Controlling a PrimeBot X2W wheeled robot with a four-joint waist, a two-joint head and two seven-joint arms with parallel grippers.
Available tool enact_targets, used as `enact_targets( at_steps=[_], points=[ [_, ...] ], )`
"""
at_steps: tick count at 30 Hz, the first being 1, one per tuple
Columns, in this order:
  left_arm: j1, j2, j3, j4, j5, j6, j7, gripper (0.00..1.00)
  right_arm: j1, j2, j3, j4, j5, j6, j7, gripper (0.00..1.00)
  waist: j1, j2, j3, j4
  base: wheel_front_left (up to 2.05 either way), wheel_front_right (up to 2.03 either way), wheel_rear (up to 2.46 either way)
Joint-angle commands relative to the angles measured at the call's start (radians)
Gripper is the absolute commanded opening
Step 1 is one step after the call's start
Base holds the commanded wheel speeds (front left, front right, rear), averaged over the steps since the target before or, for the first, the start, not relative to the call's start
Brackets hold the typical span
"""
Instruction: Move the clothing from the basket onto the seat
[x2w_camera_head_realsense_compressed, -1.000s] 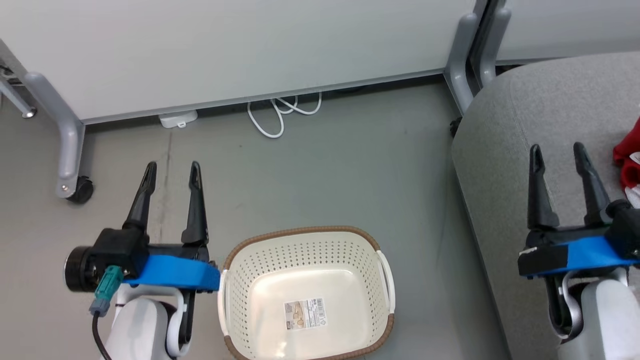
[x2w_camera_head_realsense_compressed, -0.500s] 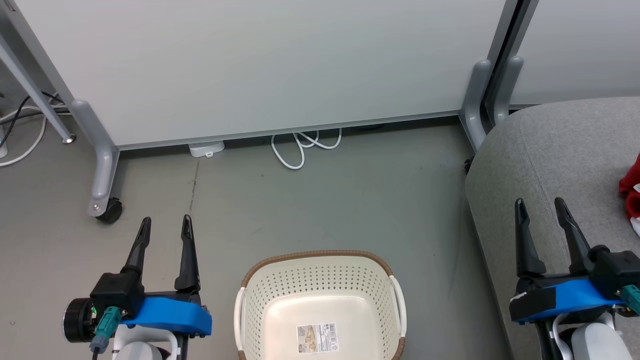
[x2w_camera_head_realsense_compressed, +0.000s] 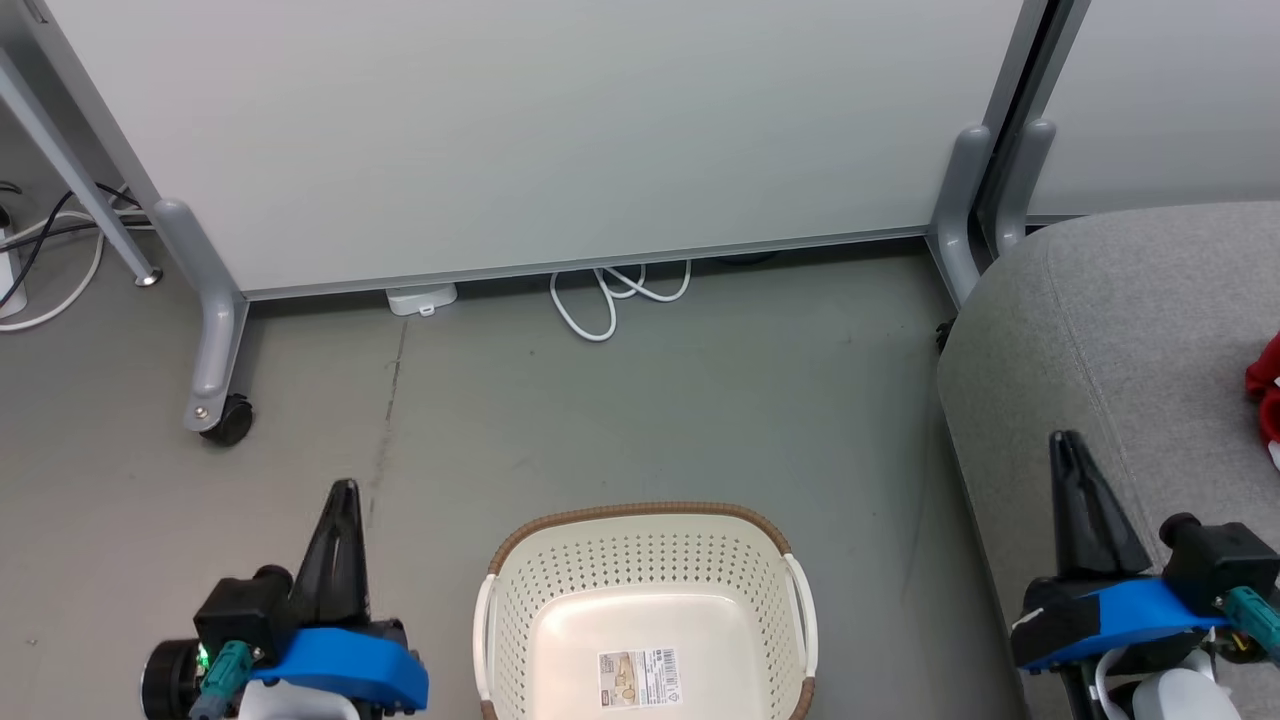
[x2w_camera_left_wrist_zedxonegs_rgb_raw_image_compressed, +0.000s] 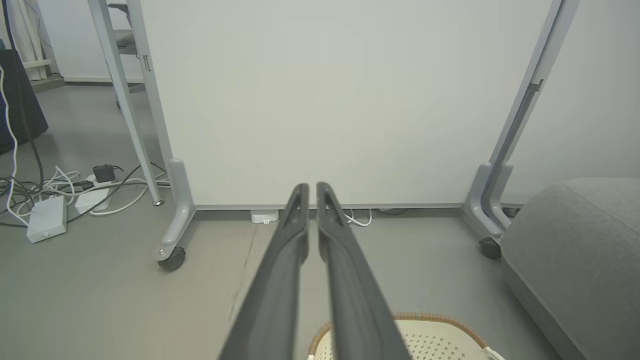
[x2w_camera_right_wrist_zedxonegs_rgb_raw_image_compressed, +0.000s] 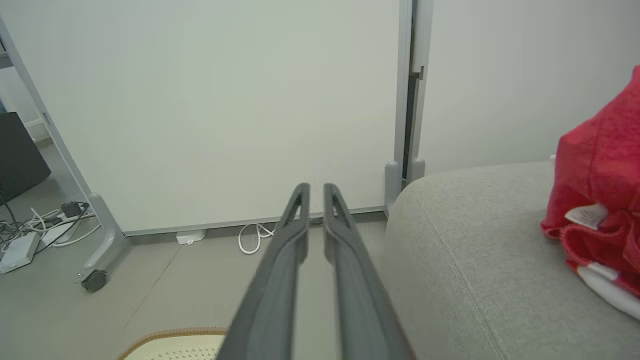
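A wide white partition panel (x2w_camera_head_realsense_compressed: 560, 130) on grey metal legs stands across the far side, above a smooth grey floor (x2w_camera_head_realsense_compressed: 700, 400). On the right is the large grey fabric-upholstered seat cushion (x2w_camera_head_realsense_compressed: 1130, 320) with rounded edges; its left edge curves down to the floor.

In the near middle, on the floor and left of the seat, sits the rounded cream-white perforated plastic basket (x2w_camera_head_realsense_compressed: 640, 512) with a brown woven-look rim and white side handles. Its bare inside bottom shows.

The soft bright red clothing with white trim (x2w_camera_right_wrist_zedxonegs_rgb_raw_image_compressed: 600, 150) lies bunched on the seat, toward its right side, well apart from the basket.

The left pincer (x2w_camera_head_realsense_compressed: 345, 490) hangs over the floor just left of the basket. It is clenched: its two long dark fingers are drawn together with only a thin slit between them, and nothing is in it. The right pincer (x2w_camera_head_realsense_compressed: 1065, 440) hangs over the seat's near left part, clenched the same way and empty, apart from the clothing.

A looped white cable (x2w_camera_head_realsense_compressed: 610, 300) lies on the floor at the foot of the panel. A black caster wheel (x2w_camera_head_realsense_compressed: 228, 420) sits under the panel's left leg. A barcode sticker (x2w_camera_head_realsense_compressed: 640, 678) is on the basket's bottom, and a small white label (x2w_camera_right_wrist_zedxonegs_rgb_raw_image_compressed: 585, 216) shows on the clothing.
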Motion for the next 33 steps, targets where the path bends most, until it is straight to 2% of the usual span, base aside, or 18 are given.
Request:
enact_targets(
  at_steps=[1, 33],
  points=[
    [-0.016, 0.000, 0.012, 0.000, -0.040, -0.001, 0.016, 0.00, -0.010, -0.001, -0.009, 0.002, 0.040, 0.000, 0.018, 0.00, 0.0001, 0.0000, -0.001, -0.001, 0.00, 0.00, 0.00],
    [-0.018, 0.000, 0.052, -0.036, -0.579, -0.012, 0.147, 0.00, 0.008, -0.002, 0.000, -0.017, 0.593, 0.000, 0.150, 0.00, 0.0001, 0.0000, -0.015, -0.013, 0.00, 0.00, 0.00]
  ],
)
